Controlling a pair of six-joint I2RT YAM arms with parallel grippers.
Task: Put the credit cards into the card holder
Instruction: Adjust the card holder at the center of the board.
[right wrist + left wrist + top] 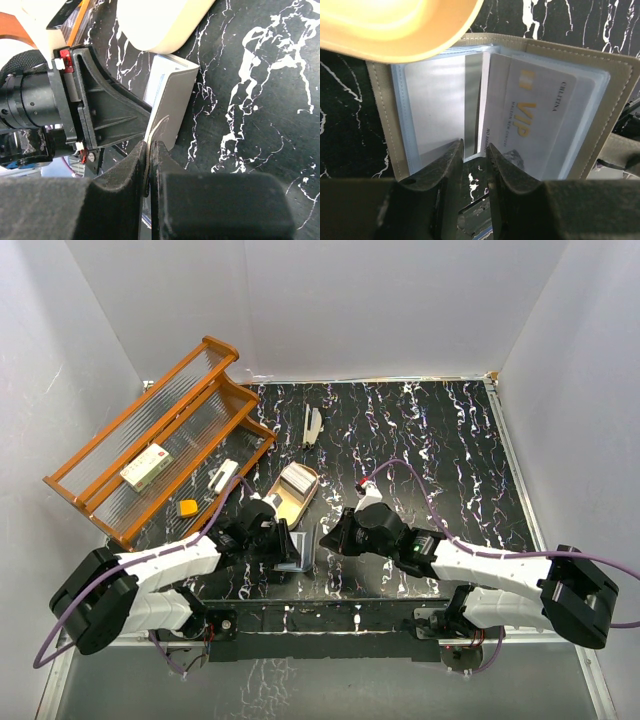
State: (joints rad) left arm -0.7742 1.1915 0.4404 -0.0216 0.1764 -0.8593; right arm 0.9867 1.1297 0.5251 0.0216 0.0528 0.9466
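Your holder stood open by the table's near edge, between both arms. Your right gripper was pinched tight on its outer edge. Your left gripper flanked the lower edge of the sleeves with a narrow gap; I couldn't tell whether it gripped. A card sat in the right sleeve.
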